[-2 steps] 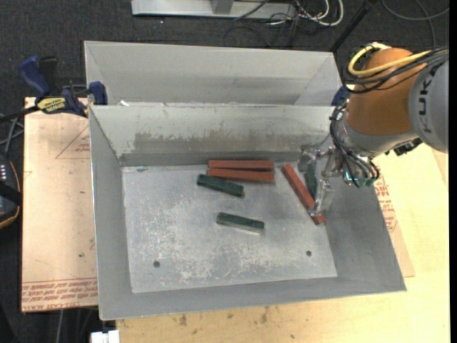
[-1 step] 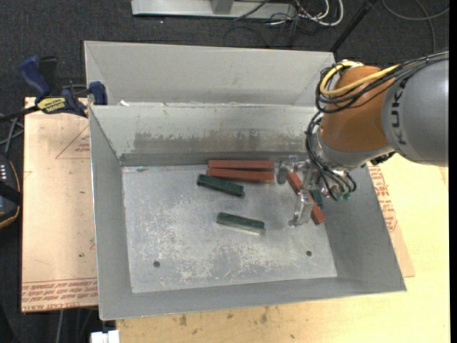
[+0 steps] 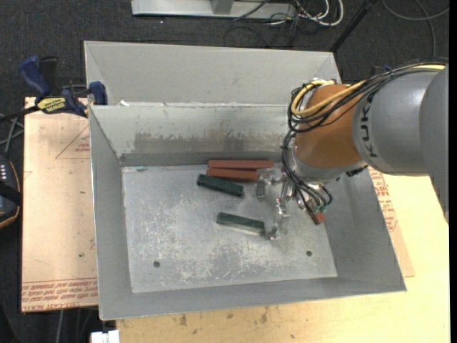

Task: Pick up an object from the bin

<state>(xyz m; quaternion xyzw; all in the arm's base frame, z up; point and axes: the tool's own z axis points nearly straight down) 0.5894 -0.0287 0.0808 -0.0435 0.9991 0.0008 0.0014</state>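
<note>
Hovering low at the right end of the dark green bar (image 3: 240, 222) in mid-frame, the claw (image 3: 275, 229) seems placed to nip that free end; its opening cannot be told.

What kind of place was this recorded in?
Most likely a robotics lab or test cell. A KUKA arm reaches into a grey metal bin that holds just a few green bars and reddish-brown bars. Loose cables trail across the dark floor behind it.
</note>
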